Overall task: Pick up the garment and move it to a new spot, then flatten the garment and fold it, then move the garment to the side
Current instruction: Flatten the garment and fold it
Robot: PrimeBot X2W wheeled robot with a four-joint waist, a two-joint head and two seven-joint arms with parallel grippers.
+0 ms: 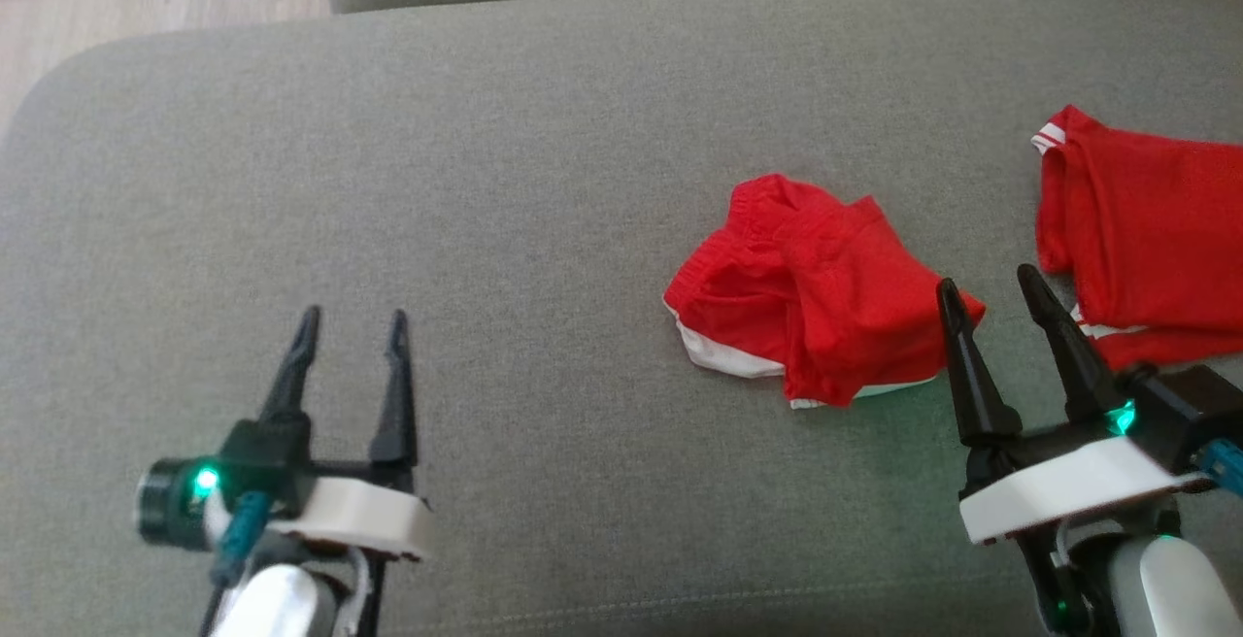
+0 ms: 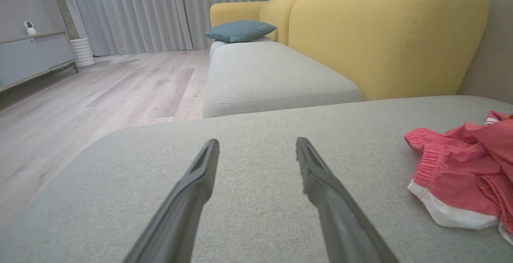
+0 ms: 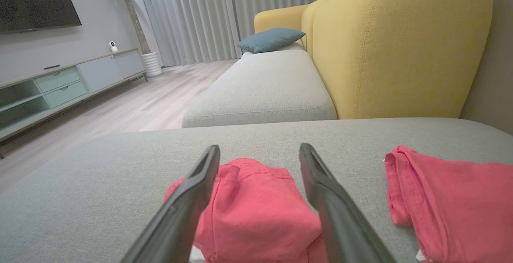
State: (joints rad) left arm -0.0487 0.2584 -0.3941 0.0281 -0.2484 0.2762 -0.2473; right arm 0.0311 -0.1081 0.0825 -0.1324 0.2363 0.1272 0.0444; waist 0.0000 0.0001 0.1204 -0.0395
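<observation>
Both pairs of fingers stand spread wide and grip nothing: my left gripper (image 1: 354,317) hangs over the bare grey cushion (image 1: 505,151), well apart from any cloth, while my right gripper (image 1: 986,280) points at the near right edge of the crumpled red garment (image 1: 816,297). That garment, red with white trim, lies bunched on the cushion right of centre. A second red garment (image 1: 1146,219) lies flatter just to its right, at the head view's edge.
</observation>
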